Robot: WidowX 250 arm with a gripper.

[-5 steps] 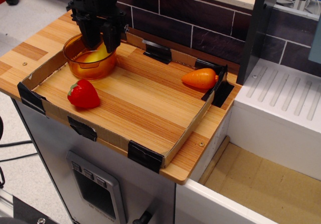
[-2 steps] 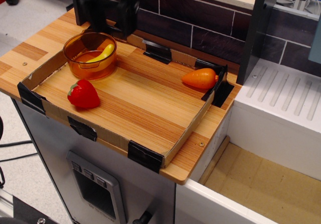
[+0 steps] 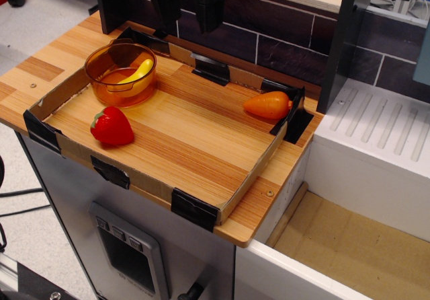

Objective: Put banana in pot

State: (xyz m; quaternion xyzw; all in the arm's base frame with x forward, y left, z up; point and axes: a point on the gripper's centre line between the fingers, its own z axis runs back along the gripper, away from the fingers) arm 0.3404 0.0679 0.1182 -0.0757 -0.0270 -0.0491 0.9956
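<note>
The yellow banana [image 3: 135, 72] lies inside the amber-orange pot [image 3: 111, 93], leaning against its far wall. The pot stands at the back left of the wooden board. My gripper [image 3: 188, 24] is high above the board's back edge, up and to the right of the pot, well apart from it. Its two black fingers [image 3: 208, 7] stand apart with nothing between them. The upper part of the gripper is cut off by the top of the frame.
A red toy bell pepper [image 3: 112, 126] lies in front of the pot. An orange toy carrot [image 3: 269, 104] lies at the board's right corner. A low cardboard wall [image 3: 252, 175] rims the board. A dark brick wall stands behind, and a white drainer [image 3: 383, 128] is to the right.
My gripper was down in the pot over the banana. It has let go, risen and moved right. The banana stays in the pot.
</note>
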